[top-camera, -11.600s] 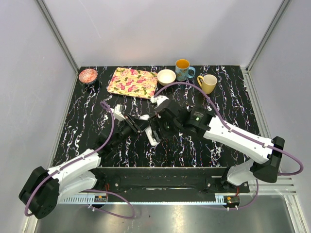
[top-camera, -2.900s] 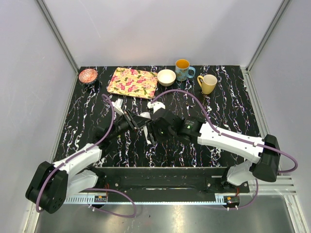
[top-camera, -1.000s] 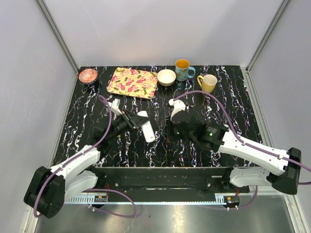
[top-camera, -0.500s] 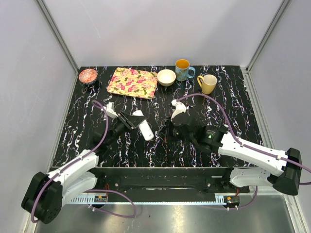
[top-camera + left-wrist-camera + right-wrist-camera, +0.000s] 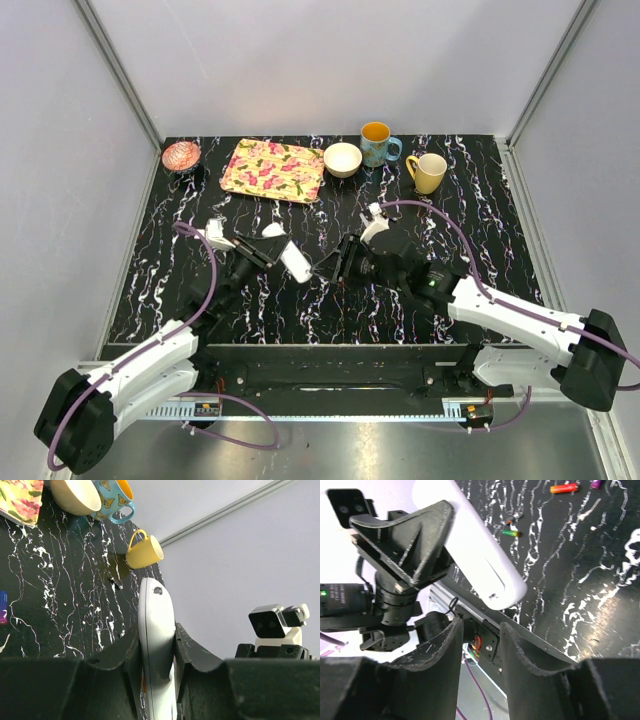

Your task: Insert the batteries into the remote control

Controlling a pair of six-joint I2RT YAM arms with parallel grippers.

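The black marbled table [image 5: 480, 210] carries both arms. The left arm [image 5: 150, 350] reaches in from the near left corner and the right arm [image 5: 510, 315] from the near right.

Along the far edge, from left to right, stand a small pink bowl [image 5: 181, 156], a flowered tray [image 5: 272, 170], a cream bowl [image 5: 343, 159], a blue mug [image 5: 377, 144] and a yellow mug [image 5: 428, 172]. All are well apart from the grippers.

The left gripper [image 5: 265, 247] is clamped on the remote control [image 5: 291, 256] left of the table's middle. One black finger [image 5: 415, 540] lies across the remote's side and hides part of it from the right wrist camera. The remote's free rounded end points toward the right gripper [image 5: 335, 268]. That gripper sits just beside the end without touching it, and its jaws stand apart with nothing between them.

Loose on the table behind the remote lie an orange battery [image 5: 564, 488] and a smaller green one [image 5: 510, 532]. Whether any battery sits in the remote cannot be told.

Half a second ago the right gripper stood more upright and farther from the remote. Now it lies lower and is turned toward the remote's end. The left arm's elbow sits farther left, and the remote is a little nearer the far edge.
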